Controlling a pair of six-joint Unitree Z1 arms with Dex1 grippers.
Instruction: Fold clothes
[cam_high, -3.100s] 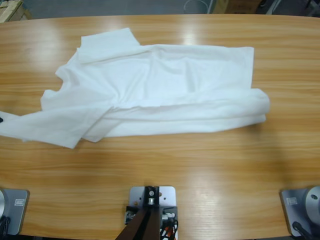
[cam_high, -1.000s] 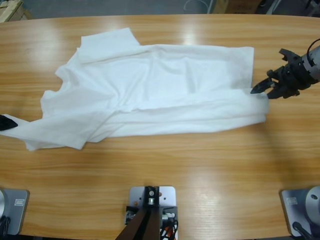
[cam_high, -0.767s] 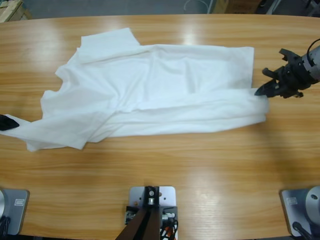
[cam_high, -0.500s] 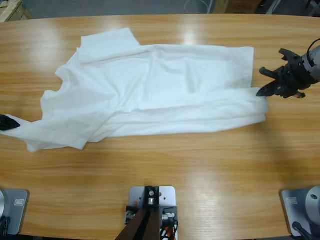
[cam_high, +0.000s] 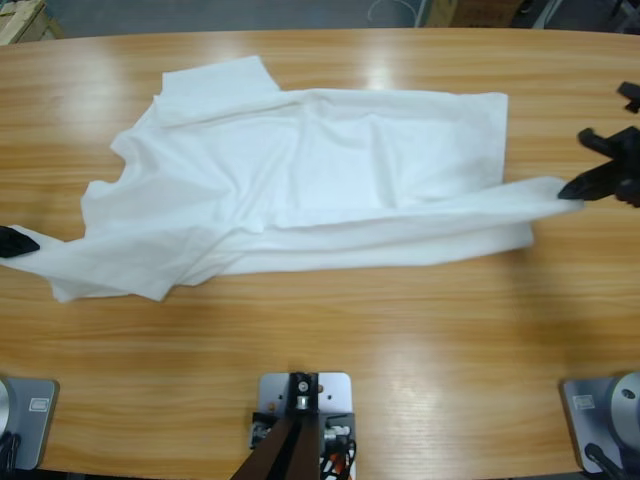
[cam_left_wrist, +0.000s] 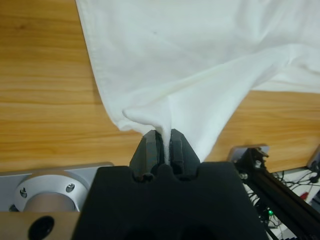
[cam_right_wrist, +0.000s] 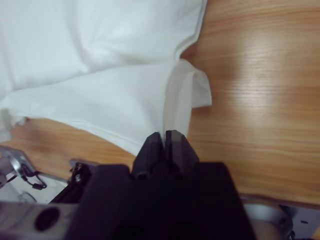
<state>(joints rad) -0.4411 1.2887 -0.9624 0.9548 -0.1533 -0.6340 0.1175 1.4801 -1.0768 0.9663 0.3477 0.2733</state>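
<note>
left end effector (cam_left_wrist: 163, 145) clamps T-shirt (cam_high: 320, 180) | right end effector (cam_right_wrist: 164, 142) clamps T-shirt

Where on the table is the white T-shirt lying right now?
In the high view the T-shirt lies spread across the table's far half, stretched between the left gripper at the left edge and the right gripper at the right edge.

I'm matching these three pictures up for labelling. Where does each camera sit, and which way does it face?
High view: fixed above the table, looking down on the T-shirt; right tool and left tool at opposite edges.
Left wrist view: on the left arm, looking along the left tool pinching the cloth.
Right wrist view: likewise, along the right tool.
All views share the T-shirt.
</note>
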